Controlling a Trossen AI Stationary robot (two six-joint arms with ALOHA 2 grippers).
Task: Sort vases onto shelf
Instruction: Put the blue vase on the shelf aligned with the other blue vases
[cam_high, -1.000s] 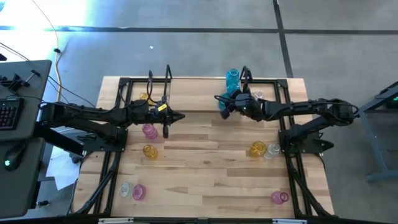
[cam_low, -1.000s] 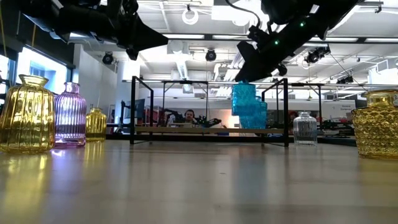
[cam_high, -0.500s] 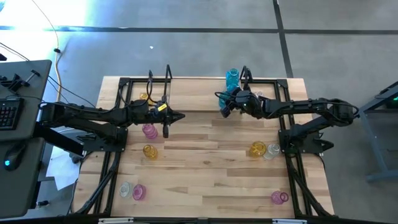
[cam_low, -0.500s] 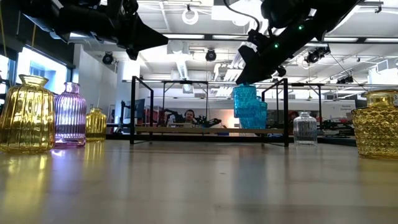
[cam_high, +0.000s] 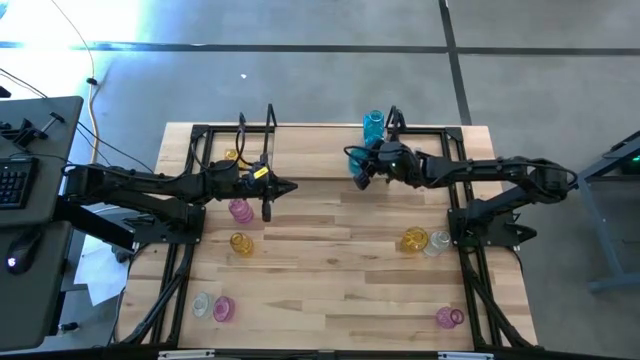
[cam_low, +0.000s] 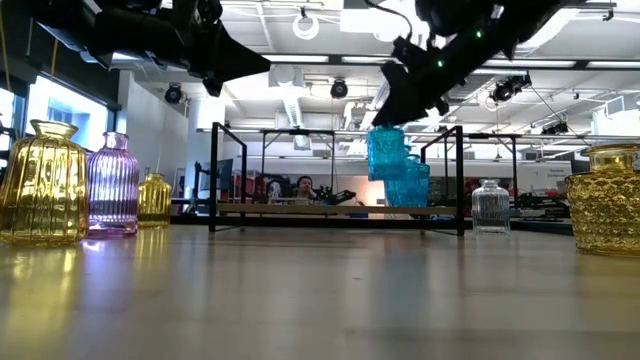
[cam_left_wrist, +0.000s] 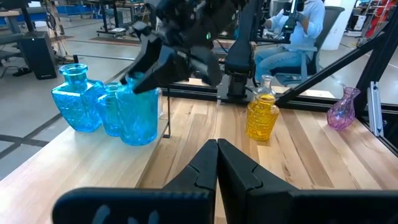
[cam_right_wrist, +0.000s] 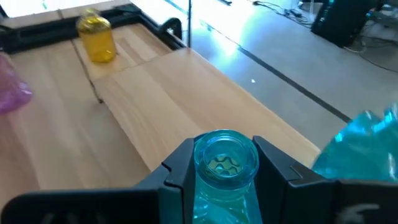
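The right pincer (cam_high: 362, 166) grips an upright cyan vase (cam_low: 386, 153) by its neck above the shelf (cam_high: 310, 140) (beside two cyan vases already standing there).

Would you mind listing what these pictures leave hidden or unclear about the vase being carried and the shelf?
- High view: the right gripper and arm cover most of the held blue vase.
- Right wrist view: the held blue vase's body is cut off by the picture's edge.
- Low view: whether that vase touches the blue vases on the shelf is unclear; they overlap.
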